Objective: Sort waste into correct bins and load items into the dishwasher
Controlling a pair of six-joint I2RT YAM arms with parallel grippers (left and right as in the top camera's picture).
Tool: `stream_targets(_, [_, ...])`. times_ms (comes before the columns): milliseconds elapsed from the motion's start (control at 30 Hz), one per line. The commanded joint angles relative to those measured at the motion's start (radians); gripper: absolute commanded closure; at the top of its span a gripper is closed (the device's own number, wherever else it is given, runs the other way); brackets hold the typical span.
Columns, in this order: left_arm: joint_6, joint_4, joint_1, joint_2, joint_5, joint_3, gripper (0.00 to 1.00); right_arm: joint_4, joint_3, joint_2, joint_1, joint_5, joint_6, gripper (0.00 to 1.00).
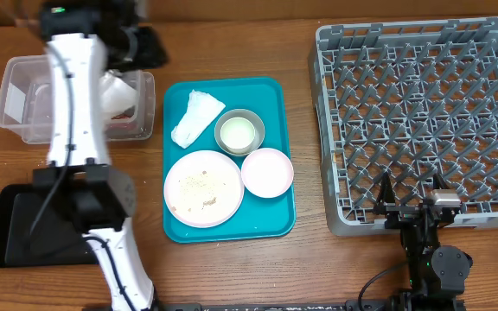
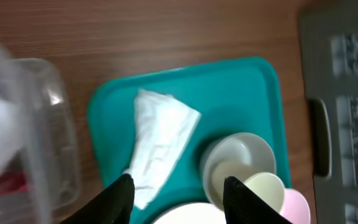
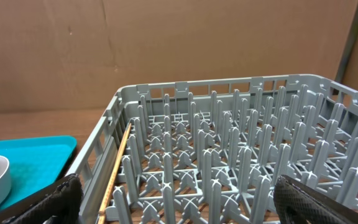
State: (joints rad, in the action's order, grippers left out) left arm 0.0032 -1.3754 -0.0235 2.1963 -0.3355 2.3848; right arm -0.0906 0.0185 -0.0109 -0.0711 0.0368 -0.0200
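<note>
The clear tub (image 1: pixel 20 108) at the far left holds a white crumpled piece (image 1: pixel 115 86) and a red wrapper (image 2: pixel 5 186). My left gripper (image 1: pixel 150 47) hovers by its right end, open (image 2: pixel 179 199), with nothing between its fingers. On the teal tray (image 1: pixel 275 95) lie a crumpled napkin (image 1: pixel 195 117) (image 2: pixel 160 146), a grey bowl (image 1: pixel 239 132) (image 2: pixel 238 155), a pale-pink bowl (image 1: pixel 267 172) and a plate (image 1: pixel 203 187) strewn with crumbs. The black tray (image 1: pixel 20 229) sits front left. My right gripper (image 1: pixel 409 192) (image 3: pixel 182 199) is open at the front rim of the grey dish rack (image 1: pixel 422 121).
A thin wooden stick (image 3: pixel 117 168) lies along the rack's left inner wall. The left arm (image 1: pixel 76 112) stretches over the tub and the black tray. Bare wooden table (image 1: pixel 232 268) shows in front of the teal tray.
</note>
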Motion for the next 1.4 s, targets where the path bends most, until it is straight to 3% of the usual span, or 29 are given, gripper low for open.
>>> stream_targets(0, [0.079,-0.004,0.110,0.025,0.126,-0.005,0.51,0.007,-0.010,0.008,-0.003,-0.006,-0.003,0.00])
stream_targets(200, [0.062,-0.007,0.198,0.091,0.296,-0.016,0.47,0.007,-0.010,0.008,-0.003,-0.006,-0.003,0.00])
stream_targets(500, [0.045,-0.034,0.209,0.236,0.270,-0.027,0.55,0.007,-0.010,0.008,-0.003,-0.006,-0.003,0.00])
stream_targets(1033, [0.049,-0.085,0.220,0.450,0.300,-0.028,0.56,0.007,-0.010,0.008,-0.003,-0.006,-0.003,0.00])
stream_targets(1100, [0.049,-0.083,0.220,0.454,0.303,-0.028,0.65,0.007,-0.010,0.008,-0.003,-0.006,-0.003,0.00])
stream_targets(1167, [0.049,-0.080,0.220,0.454,0.303,-0.028,0.92,0.007,-0.010,0.008,-0.003,-0.006,-0.003,0.00])
stream_targets(1200, [0.048,-0.081,0.220,0.453,0.302,-0.026,0.96,0.007,-0.010,0.008,-0.003,-0.006,-0.003,0.00])
stream_targets(1367, [0.014,-0.110,0.220,0.448,0.303,0.006,0.96,0.007,-0.010,0.008,-0.003,-0.006,-0.003,0.00])
